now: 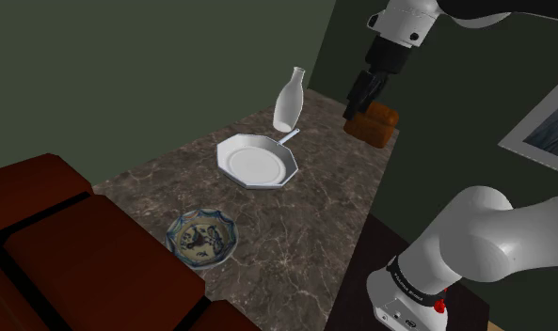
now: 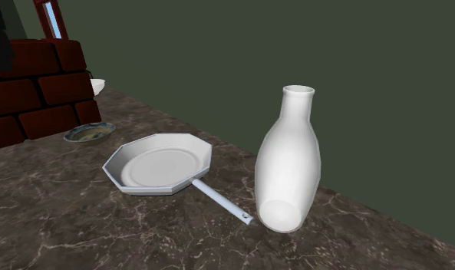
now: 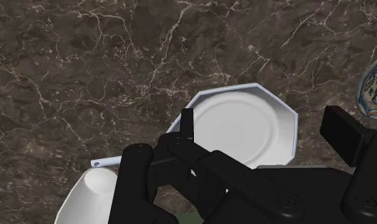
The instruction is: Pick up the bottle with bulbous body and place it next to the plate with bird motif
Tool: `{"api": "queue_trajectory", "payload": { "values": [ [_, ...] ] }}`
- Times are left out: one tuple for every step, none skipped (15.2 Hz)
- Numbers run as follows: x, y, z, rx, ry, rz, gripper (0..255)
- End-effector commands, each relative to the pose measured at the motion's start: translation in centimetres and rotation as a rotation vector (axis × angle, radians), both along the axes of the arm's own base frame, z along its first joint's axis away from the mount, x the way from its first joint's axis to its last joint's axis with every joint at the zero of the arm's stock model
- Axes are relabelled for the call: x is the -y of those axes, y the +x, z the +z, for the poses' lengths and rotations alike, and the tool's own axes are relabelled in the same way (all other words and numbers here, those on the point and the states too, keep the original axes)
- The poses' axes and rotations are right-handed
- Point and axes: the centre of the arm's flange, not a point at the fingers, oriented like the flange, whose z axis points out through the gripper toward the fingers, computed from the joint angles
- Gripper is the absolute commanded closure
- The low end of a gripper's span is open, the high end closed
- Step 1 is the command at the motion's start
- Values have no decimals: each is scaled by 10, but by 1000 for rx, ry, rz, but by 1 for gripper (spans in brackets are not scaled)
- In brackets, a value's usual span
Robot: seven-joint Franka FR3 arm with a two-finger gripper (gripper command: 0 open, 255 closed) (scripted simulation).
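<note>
The white bottle with a narrow neck and wide body stands upright at the far end of the marble table; it also looms close in the second exterior view, its round base partly showing. The bird-motif plate with blue and yellow painting lies near the table's front, close to the brick structure, and shows small in the second exterior view. My gripper hangs high to the shoulder view's right of the bottle, apart from it. In the wrist view the gripper is open and holds nothing, with the bottle off to one side.
A white octagonal pan lies between bottle and plate, its handle pointing at the bottle's base. A brown block sits at the far right corner under the gripper. A dark red brick structure borders the table's left side. A framed picture hangs on the right wall.
</note>
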Motion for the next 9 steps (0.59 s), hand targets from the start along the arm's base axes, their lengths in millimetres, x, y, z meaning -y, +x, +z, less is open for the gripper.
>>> {"api": "queue_trajectory", "payload": {
  "values": [
    [0,0,0,0,0,0,0],
    [6,11,-1,1,-2,-4,0],
    [12,23,-2,1,-4,-9,0],
    [18,34,-4,2,-6,-13,0],
    [24,45,-5,3,-8,-18,0],
    [30,57,-6,3,-10,-22,0],
    [37,68,-7,4,-12,-26,0],
    [43,79,-8,5,-14,-31,0],
    [49,90,-9,6,-16,-35,0]
  ]
}}
